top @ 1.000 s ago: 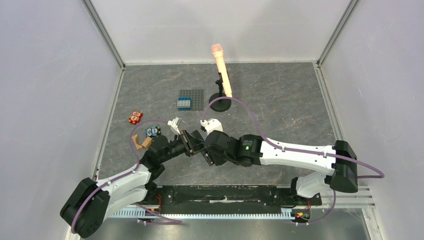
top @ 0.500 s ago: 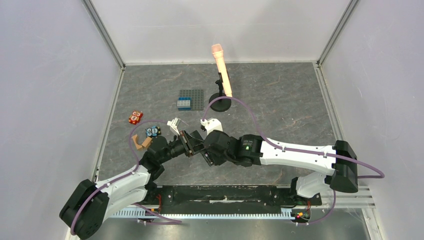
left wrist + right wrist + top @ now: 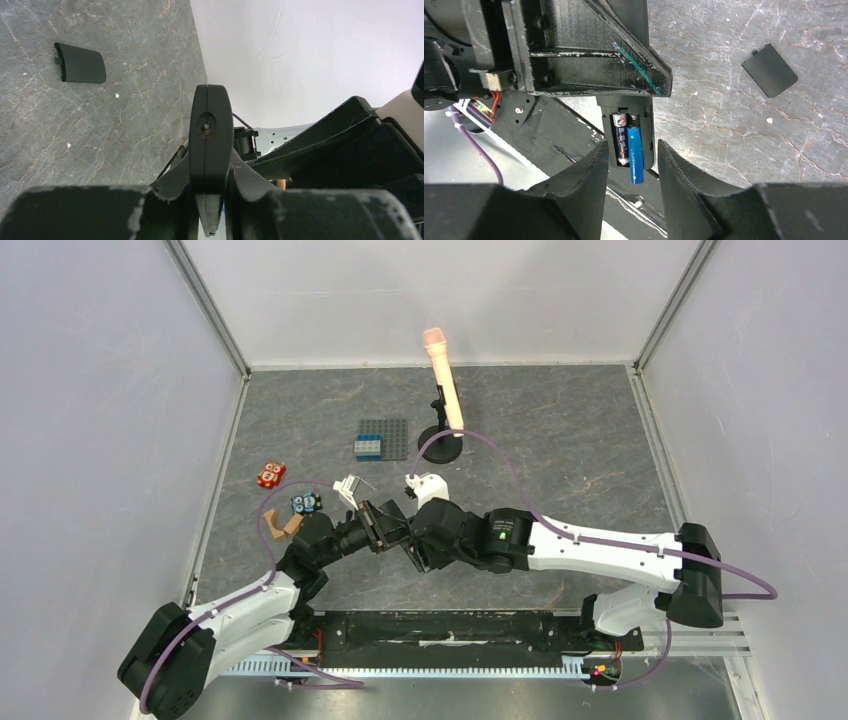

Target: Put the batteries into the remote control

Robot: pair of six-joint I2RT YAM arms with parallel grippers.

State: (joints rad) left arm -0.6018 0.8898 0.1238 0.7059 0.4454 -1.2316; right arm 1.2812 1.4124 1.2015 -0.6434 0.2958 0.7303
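Observation:
My left gripper (image 3: 210,192) is shut on the remote control (image 3: 210,135), seen edge-on and held above the table. In the right wrist view the remote's (image 3: 649,125) open battery compartment faces the camera. A dark battery (image 3: 620,140) sits in it. A blue battery (image 3: 635,155) lies beside it, its lower end sticking out past the remote's end. My right gripper (image 3: 631,146) is open, one finger on each side of the remote's end, touching neither battery. The black back cover (image 3: 770,70) lies on the table, also in the left wrist view (image 3: 80,62). In the top view the two grippers (image 3: 385,528) (image 3: 412,545) meet.
A peach microphone (image 3: 440,370) on a black stand is at the back. A grey baseplate (image 3: 392,432) with a blue brick (image 3: 368,448) lies left of it. Small red (image 3: 270,475), blue (image 3: 306,503) and brown (image 3: 280,525) pieces lie at the left. A black rail (image 3: 450,630) runs along the near edge.
The right arm has shifted slightly, its wrist a little farther back and its elbow to the right. The left gripper still holds the remote in the same place.

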